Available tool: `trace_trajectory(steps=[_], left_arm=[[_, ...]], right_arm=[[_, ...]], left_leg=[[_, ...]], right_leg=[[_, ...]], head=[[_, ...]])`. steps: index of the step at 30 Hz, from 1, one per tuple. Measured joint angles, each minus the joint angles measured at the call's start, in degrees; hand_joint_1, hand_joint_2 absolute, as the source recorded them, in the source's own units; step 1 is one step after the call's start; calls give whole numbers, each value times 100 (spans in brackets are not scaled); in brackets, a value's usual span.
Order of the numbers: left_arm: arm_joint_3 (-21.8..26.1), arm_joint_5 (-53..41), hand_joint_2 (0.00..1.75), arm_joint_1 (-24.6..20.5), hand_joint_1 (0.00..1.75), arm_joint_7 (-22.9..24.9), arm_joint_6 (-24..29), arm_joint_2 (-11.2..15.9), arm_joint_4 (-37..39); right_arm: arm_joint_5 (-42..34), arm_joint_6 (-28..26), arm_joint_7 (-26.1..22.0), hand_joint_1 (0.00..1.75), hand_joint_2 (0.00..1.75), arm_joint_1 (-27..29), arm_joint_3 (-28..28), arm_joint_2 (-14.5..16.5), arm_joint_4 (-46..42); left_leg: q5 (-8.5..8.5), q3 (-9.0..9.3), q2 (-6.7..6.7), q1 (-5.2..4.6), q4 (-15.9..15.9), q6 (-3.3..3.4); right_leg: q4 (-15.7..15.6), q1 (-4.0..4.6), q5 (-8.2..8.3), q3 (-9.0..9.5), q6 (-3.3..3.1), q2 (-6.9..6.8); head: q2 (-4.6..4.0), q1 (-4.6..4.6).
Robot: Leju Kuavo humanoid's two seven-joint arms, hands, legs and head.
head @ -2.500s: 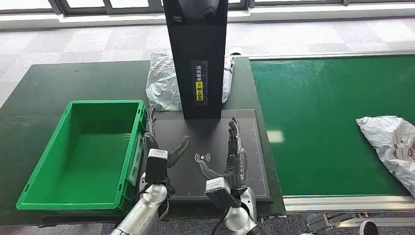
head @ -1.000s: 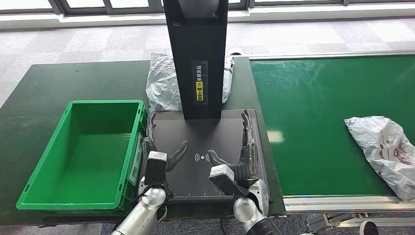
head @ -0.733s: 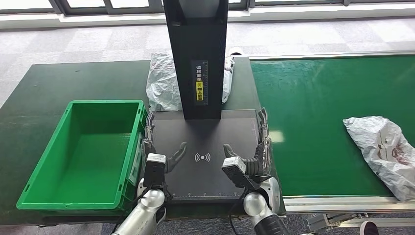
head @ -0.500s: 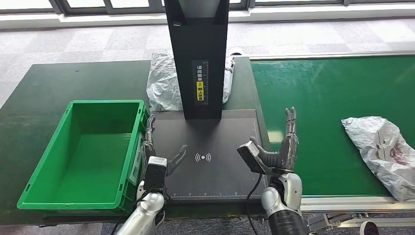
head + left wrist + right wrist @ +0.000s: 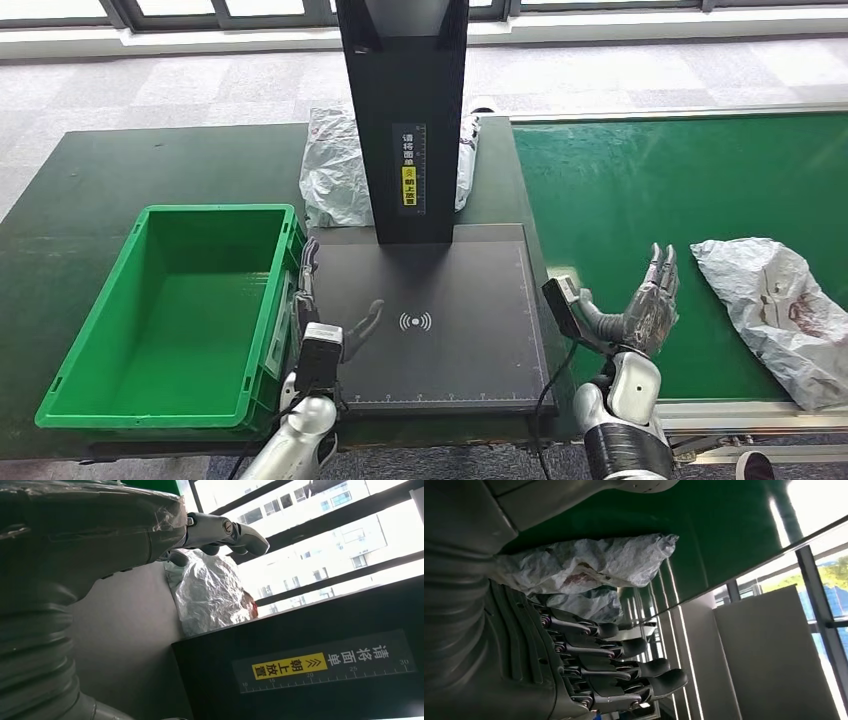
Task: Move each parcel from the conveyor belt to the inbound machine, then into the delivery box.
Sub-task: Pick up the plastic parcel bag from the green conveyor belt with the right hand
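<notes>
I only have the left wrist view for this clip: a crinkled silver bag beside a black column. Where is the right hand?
Observer: The right hand is over the green conveyor belt, fingers spread, holding nothing.
Operator: Is there a parcel near it?
Observer: Yes, a crumpled white parcel lies on the belt just to its right, not yet touched.
Operator: And the delivery box?
Observer: The green box sits left of the scanner pad, with no parcel inside.
Operator: The left hand?
Observer: The left hand is open at the pad's left edge.

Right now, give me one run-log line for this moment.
right hand open over conveyor belt, beside parcel | left hand open at inbound machine | delivery box holds no parcel
</notes>
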Motion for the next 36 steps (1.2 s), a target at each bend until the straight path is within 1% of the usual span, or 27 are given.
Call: trace_trajectory(steps=[6,9,12,18,27,36], left_arm=[[10,94,175,-47,0,-40,0,-5,95],[15,126,175,-53,0,-40,0,-5,111],[15,134,175,-55,0,-39,0,-5,120],[15,136,175,-56,0,-37,0,-7,126],[25,134,175,-59,0,-25,0,-7,126],[59,134,175,-65,0,-23,0,-7,126]], right_arm=[[243,24,655,0,175,-240,-29,-525,864],[324,138,971,0,175,-351,-30,-730,1319],[343,236,1130,0,175,-419,-30,-868,1634],[346,275,1330,0,175,-469,-29,-1014,1976],[350,357,1511,0,175,-489,-28,-1139,2158],[352,361,1558,0,175,-509,-29,-1203,2236]], left_leg=[[0,0,0,-1,1,3],[0,-1,-2,-1,1,4],[0,-2,1,-1,1,4],[0,-2,-2,-1,1,4],[0,-2,-2,-1,1,5],[-1,-2,-1,-1,1,6]], right_leg=[[-2,-3,2,1,4,0],[-2,-3,2,1,4,-1],[-1,-2,2,0,4,1],[-1,-2,-1,0,9,-1],[-1,-3,-1,1,9,-1],[-1,-3,-2,1,10,0]], head=[[0,0],[1,0],[1,0],[0,0],[1,0],[0,0]])
